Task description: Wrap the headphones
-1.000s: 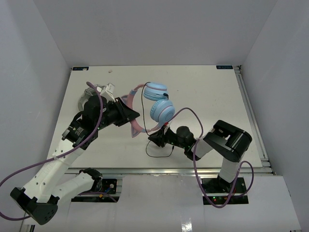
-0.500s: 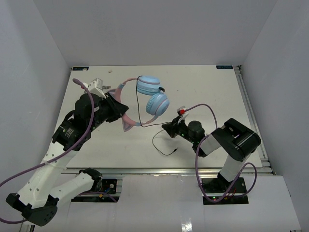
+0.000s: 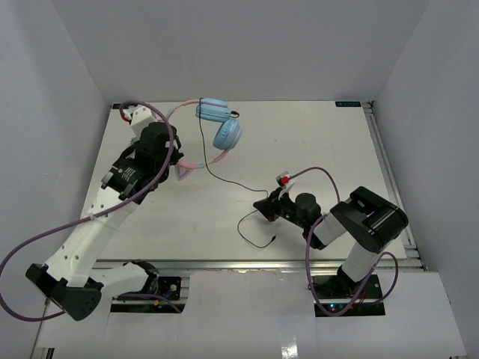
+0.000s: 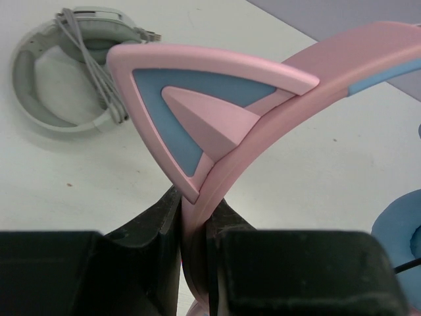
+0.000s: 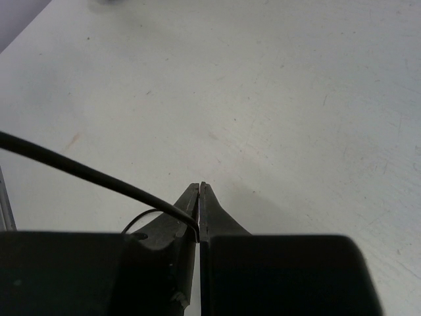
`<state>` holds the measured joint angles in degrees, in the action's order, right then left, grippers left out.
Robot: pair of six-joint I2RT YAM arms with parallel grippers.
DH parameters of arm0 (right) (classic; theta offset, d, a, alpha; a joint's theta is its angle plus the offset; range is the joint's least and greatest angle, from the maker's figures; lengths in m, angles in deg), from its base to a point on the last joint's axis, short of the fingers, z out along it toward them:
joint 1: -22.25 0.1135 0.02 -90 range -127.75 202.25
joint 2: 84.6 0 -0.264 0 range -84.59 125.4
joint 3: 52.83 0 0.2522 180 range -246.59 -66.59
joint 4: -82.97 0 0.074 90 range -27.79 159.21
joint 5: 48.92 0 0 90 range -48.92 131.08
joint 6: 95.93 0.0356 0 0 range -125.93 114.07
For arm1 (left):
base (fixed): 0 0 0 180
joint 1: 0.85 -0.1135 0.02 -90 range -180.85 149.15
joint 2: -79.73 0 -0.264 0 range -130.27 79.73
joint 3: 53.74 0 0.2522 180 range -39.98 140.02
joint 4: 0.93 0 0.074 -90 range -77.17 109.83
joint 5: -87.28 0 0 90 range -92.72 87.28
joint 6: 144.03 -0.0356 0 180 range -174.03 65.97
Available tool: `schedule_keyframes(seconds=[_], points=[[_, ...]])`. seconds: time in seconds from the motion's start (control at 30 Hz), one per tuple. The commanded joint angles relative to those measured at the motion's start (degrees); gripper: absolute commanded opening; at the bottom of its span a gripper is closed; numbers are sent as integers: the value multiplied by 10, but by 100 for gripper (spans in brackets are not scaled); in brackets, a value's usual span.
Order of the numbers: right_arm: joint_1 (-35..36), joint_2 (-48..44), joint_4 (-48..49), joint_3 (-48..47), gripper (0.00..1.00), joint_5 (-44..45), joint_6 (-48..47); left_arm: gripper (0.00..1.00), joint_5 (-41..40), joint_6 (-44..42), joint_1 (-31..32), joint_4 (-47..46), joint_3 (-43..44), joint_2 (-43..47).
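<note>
**Grip points on the headphones.** The left tool (image 4: 195,212) is closed on the thin pink headband (image 4: 276,125) just below a cat ear (image 4: 177,112). It holds the headphones (image 3: 227,134) over the far left of the tabletop (image 3: 337,149). The right tool (image 5: 199,196) is pinched shut on the black cable (image 5: 79,170), low near the tabletop, with slack looping beyond it. The set appears light. The headband looks slim, springy and probably smooth, so a hold beside the ear seems sound. The cable is limp and thin, apt to slip through the fingers. A grey-white band (image 4: 59,99) lies apart.
</note>
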<state>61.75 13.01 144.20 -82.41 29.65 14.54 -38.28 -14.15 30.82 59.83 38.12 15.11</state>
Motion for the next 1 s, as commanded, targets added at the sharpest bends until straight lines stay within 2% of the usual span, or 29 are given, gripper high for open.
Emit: schedule_keyframes(seconds=[0.0,0.47,0.7,0.83,0.97], points=[[3,-17,331,12,8,11,-22,0,-81,5,0,-30,11,15],[3,-50,331,49,8,40,-35,0,-201,-16,-3,-22,26,-2],[1,-67,331,66,8,57,-48,0,-153,-14,-6,-22,39,11],[0,-73,331,75,8,55,-53,0,-192,-22,-7,-22,36,3],[1,-91,331,80,8,48,-56,0,-196,-22,-11,-22,40,-11]])
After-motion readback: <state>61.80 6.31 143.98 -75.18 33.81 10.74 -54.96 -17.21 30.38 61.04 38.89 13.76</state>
